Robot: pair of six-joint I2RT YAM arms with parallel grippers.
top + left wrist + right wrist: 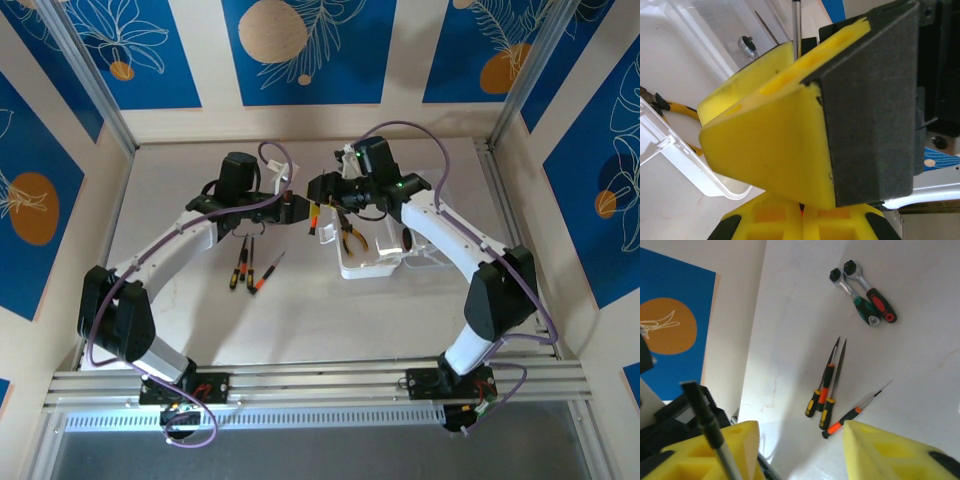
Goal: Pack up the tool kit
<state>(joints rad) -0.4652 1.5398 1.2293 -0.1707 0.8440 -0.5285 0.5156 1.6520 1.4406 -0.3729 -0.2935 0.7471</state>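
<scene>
Over mid-tabletop the left gripper [300, 212] pinches a screwdriver [315, 218] between the part-open fingers of the right gripper [800, 450]; the case [375, 268], right of centre, holds pliers [350, 238], while four slim drivers [832, 390] and two ratchet wrenches [862, 290] lie unpacked.

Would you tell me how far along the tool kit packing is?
Done: pliers lie in the open case. In hand: left gripper shut on a slim tool beside the right gripper. Left: four screwdrivers, two ratchet wrenches on the table.
</scene>
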